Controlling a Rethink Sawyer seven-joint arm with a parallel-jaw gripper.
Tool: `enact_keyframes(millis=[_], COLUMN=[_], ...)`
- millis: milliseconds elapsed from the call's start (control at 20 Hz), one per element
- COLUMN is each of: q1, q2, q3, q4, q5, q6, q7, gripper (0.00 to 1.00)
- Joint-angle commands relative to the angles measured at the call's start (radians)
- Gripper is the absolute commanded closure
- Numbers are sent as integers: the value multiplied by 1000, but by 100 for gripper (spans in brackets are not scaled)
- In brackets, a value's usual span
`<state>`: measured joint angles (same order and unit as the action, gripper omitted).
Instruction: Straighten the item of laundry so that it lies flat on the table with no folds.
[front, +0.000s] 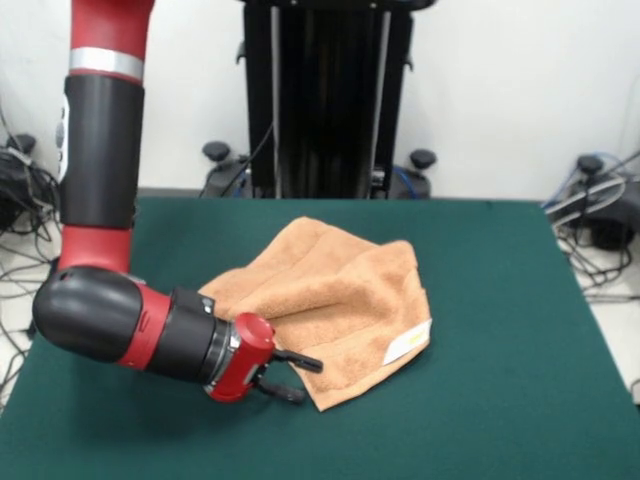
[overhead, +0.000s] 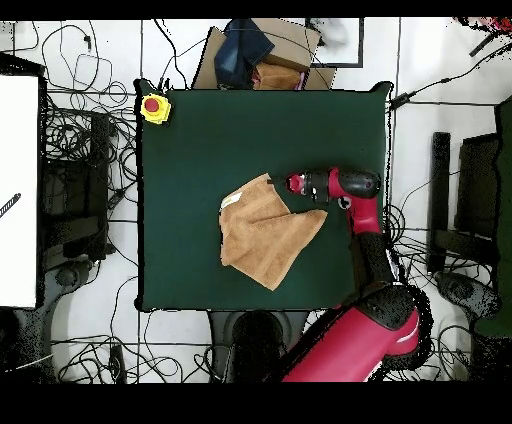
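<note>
The peach-orange towel (front: 335, 300) lies near the middle of the dark green table (front: 500, 350), with its far part doubled over and a fold line across it. Its white label (front: 408, 345) sits at the near right corner. My gripper (front: 303, 378) lies low over the table at the towel's near left edge, pointing right. Its two black fingers (front: 310, 362) are spread, with nothing between them. In the overhead view the gripper (overhead: 283, 184) is by a corner of the towel (overhead: 265, 232) on the table (overhead: 220, 130), and the label (overhead: 231, 200) also shows.
A yellow box with a red button (overhead: 154, 107) sits on one table corner. A cardboard box with a dark blue thing (overhead: 255, 55) stands beyond the table edge. The black pedestal (front: 325, 100) and cables stand behind the table.
</note>
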<state>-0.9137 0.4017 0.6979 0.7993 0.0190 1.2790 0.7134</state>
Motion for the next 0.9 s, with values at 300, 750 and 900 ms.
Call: enact_keyframes(millis=[300, 750, 900], q1=[26, 95, 96], q2=[284, 311, 324], q3=[-277, -306, -292], q4=[-226, -349, -370], q5=[-248, -275, -268], q6=[-200, 10, 49], q7=[-136, -129, -162], gripper=[0, 0, 0])
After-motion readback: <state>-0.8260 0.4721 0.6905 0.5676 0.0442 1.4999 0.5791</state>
